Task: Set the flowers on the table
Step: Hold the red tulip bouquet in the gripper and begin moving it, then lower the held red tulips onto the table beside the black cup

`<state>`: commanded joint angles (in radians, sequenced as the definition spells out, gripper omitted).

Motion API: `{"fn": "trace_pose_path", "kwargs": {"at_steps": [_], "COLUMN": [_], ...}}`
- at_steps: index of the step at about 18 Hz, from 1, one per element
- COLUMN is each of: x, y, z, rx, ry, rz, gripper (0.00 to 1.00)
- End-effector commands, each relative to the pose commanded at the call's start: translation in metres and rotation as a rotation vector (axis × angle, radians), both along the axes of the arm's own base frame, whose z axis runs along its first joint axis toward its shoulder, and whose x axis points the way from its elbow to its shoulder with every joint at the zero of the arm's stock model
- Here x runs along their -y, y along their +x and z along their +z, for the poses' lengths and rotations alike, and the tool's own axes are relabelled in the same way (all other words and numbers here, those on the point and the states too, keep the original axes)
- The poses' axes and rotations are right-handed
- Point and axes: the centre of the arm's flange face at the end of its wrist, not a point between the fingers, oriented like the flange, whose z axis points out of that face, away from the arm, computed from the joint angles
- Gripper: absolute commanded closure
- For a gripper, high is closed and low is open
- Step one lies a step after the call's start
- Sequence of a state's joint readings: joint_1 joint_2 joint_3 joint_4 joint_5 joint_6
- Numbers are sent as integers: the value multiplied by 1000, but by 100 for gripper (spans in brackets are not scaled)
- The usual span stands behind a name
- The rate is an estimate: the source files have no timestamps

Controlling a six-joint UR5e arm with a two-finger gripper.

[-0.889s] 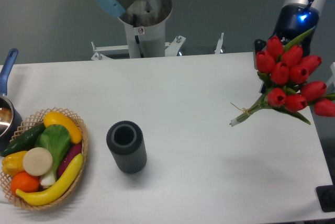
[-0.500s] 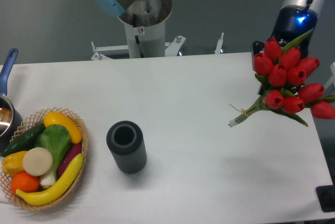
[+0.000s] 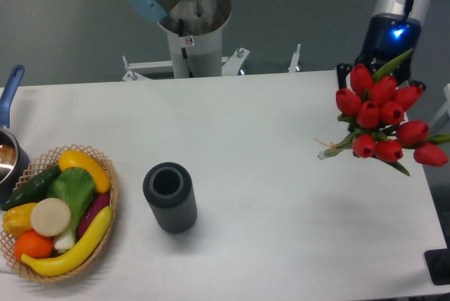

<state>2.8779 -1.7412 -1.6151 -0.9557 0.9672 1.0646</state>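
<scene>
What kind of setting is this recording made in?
Probably a robotics lab test bench: an arm base bolted behind a plain white table, with toy-looking props such as a vegetable basket, vase and flowers.

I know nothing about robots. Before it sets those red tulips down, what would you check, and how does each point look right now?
1. Tulip bunch held by the end effector: ok; the grip itself is hidden behind the blooms.
2. Bare white table under the bunch: ok.
3. Dark ribbed vase well away from the drop spot: ok.
4. Vegetable basket out of the way: ok.
5. Bunch near the table's right edge, some blooms overhanging: not ok.
6. Height of stems above the table: cannot tell.
</scene>
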Motion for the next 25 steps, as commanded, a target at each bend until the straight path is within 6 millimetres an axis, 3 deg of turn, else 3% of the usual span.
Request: {"fn": "trace_pose_path", "kwargs": {"at_steps": [7, 11, 22, 25], "x": [-35, -37, -90, -111], "y": [22, 25, 18, 20], "z": [-35, -72, -184, -205], "rx": [-48, -65, -56, -65], "ry": [-251, -401, -784, -836], "rz": [-35, -90, -210, -244], "gripper": [64, 64, 64, 64]}}
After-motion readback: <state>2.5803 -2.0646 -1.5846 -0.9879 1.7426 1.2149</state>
